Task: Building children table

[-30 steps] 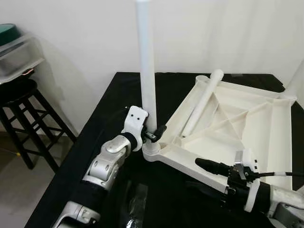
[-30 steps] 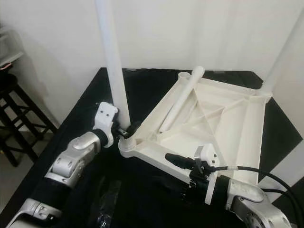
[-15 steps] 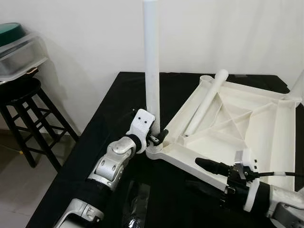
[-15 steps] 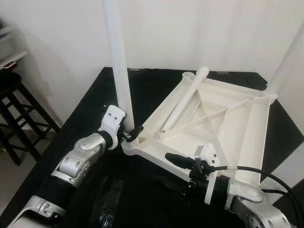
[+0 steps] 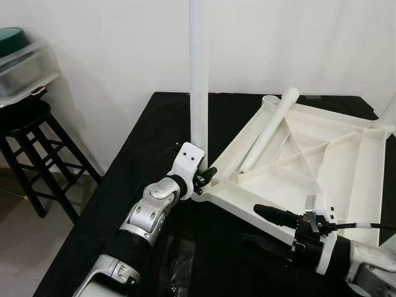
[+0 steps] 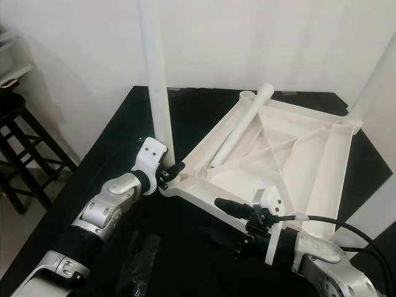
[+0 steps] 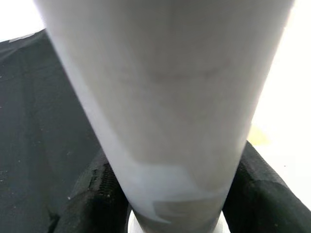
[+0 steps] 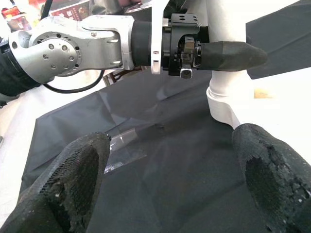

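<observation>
Leg (image 5: 198,68) stood upright in the near corner socket of the upturned tabletop (image 5: 322,167), left gripper (image 5: 206,177) clamped around its base. Right gripper (image 5: 272,232), fingers spread apart, sat at the tabletop's near edge. Loose leg (image 5: 269,130) lay beyond, inside the tabletop.

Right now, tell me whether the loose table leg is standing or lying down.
Lying down: the loose leg rests slanted across the upturned tabletop, while the left gripper clamps an upright leg.
</observation>
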Robot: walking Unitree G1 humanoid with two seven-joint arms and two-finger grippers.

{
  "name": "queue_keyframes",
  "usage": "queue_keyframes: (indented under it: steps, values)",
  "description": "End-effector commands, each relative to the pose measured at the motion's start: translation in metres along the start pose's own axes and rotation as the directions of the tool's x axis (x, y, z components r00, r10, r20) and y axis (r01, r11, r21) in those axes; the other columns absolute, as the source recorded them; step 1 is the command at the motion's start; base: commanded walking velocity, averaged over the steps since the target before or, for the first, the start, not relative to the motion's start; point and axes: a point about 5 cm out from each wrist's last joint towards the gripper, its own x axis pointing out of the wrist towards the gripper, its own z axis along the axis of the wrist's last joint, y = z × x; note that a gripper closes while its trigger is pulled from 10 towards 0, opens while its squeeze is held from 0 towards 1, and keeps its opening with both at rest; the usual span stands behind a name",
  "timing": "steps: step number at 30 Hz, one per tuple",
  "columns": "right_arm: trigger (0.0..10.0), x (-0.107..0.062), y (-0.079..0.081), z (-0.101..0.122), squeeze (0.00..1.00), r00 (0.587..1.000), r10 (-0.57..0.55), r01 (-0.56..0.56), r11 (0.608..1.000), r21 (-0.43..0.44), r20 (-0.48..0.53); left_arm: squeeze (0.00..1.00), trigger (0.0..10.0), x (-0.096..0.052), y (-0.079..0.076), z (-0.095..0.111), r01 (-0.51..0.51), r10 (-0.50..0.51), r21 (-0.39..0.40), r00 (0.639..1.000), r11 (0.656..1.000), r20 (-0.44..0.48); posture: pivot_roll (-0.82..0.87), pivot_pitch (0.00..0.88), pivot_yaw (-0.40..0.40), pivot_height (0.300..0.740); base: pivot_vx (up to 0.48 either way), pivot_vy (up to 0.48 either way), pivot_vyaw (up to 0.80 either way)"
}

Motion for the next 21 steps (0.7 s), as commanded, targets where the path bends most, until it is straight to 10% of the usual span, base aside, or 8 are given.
queue_keyframes:
  steps: [1,6,7,8,9,10,11,21]
  values:
    - [10.0,0.001,0.001,0.000,0.00,1.000,0.012,-0.011,1.000,0.006,-0.006,0.00,0.0,0.000,0.006,0.006,-0.011,0.010,0.030,1.000,0.999,0.027,-0.07,0.054,0.034,0.740,0.000,0.000,0.00]
    - [10.0,0.001,0.001,0.000,0.00,1.000,0.012,-0.012,1.000,0.006,-0.006,0.00,0.0,-0.010,0.003,0.014,0.160,-0.155,-0.025,0.978,0.987,0.139,-0.07,0.055,0.035,0.740,0.000,0.000,0.00]
    - [10.0,0.001,0.001,0.000,0.00,1.000,0.013,-0.013,1.000,0.006,-0.005,0.00,0.0,-0.041,-0.017,0.025,0.574,-0.526,-0.080,0.791,0.815,0.313,-0.07,0.054,0.035,0.740,0.000,0.000,0.00]
    - [10.0,0.001,0.001,0.000,0.00,1.000,0.014,-0.014,1.000,0.006,-0.004,0.00,0.0,-0.068,-0.025,0.026,0.776,-0.706,-0.083,0.608,0.625,0.364,-0.06,0.054,0.032,0.740,0.000,0.000,0.00]
    - [10.0,0.001,0.001,0.000,0.00,1.000,0.014,-0.014,1.000,0.006,-0.004,0.00,0.0,-0.068,-0.025,0.026,0.776,-0.706,-0.083,0.608,0.625,0.364,-0.06,0.054,0.032,0.740,0.000,0.000,0.00]
    - [10.0,0.002,0.002,0.000,0.00,1.000,0.015,-0.015,1.000,0.006,-0.004,0.00,0.0,-0.088,-0.031,0.027,0.882,-0.798,-0.076,0.455,0.465,0.394,-0.06,0.054,0.032,0.740,0.000,0.000,0.00]
    - [10.0,0.002,0.002,0.000,0.00,1.000,0.016,-0.016,1.000,0.007,-0.004,0.00,0.0,-0.096,-0.033,0.017,0.908,-0.856,-0.053,0.409,0.415,0.315,-0.06,0.056,0.037,0.740,0.000,0.000,0.00]
    - [10.0,0.001,0.001,0.001,0.00,1.000,0.013,-0.013,1.000,0.005,0.000,0.00,0.0,-0.095,-0.035,0.001,0.905,-0.880,-0.034,0.421,0.424,0.220,-0.07,0.055,0.040,0.740,0.000,0.000,0.00]
